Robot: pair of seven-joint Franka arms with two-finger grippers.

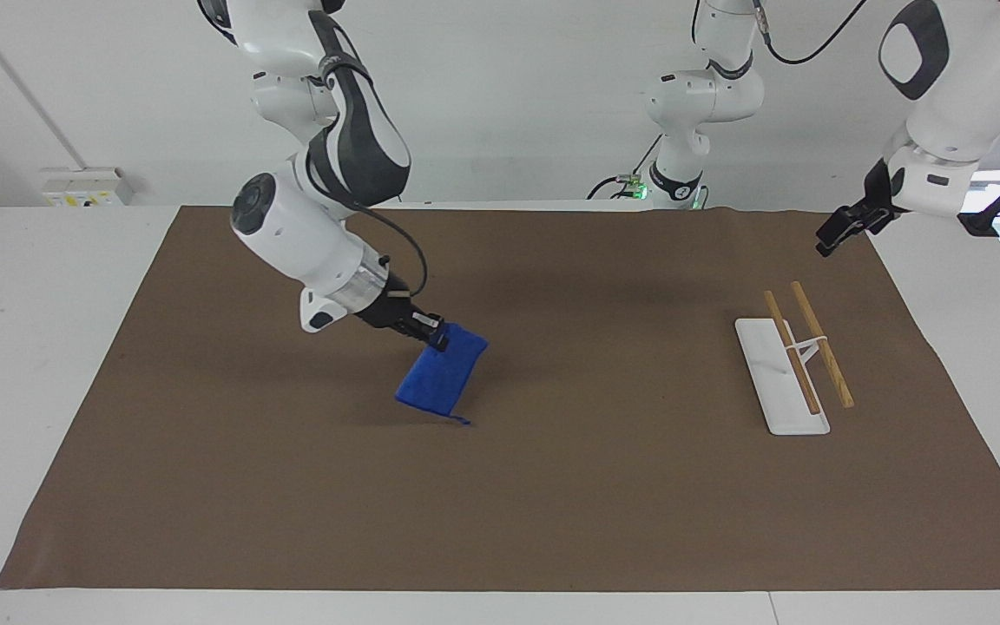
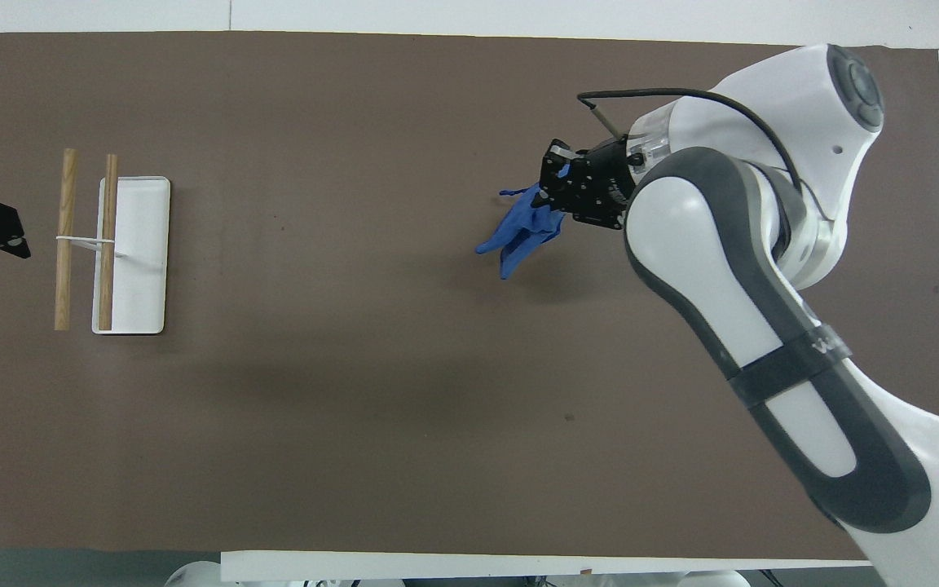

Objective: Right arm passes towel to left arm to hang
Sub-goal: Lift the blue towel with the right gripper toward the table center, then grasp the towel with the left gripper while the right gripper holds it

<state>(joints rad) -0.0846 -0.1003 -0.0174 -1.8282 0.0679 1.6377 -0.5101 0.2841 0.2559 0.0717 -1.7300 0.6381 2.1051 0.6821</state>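
White wall stood at the robots' end of the room, and a brown mat [image 1: 552, 486] covered most of the bench [image 1: 40, 347]. Over the mat, toward the right arm's end, the right gripper [image 1: 435, 337] was raised and tilted, its jaws closed on the top edge of the blue towel [image 1: 441, 377]. That towel hung bunched and folded from the jaws, clear of the mat, with its thin thread tail [image 1: 463, 421] trailing at the lowest corner and a shadow on the mat beneath. Toward the left arm's end stood a white rack [image 1: 778, 373], its flat base resting on the mat and two wooden rails [image 1: 809, 347] carried above it, both bare. The left gripper [image 1: 840, 229] hung in the air above the mat's edge at that end, well apart from the towel; its jaws were wide open.
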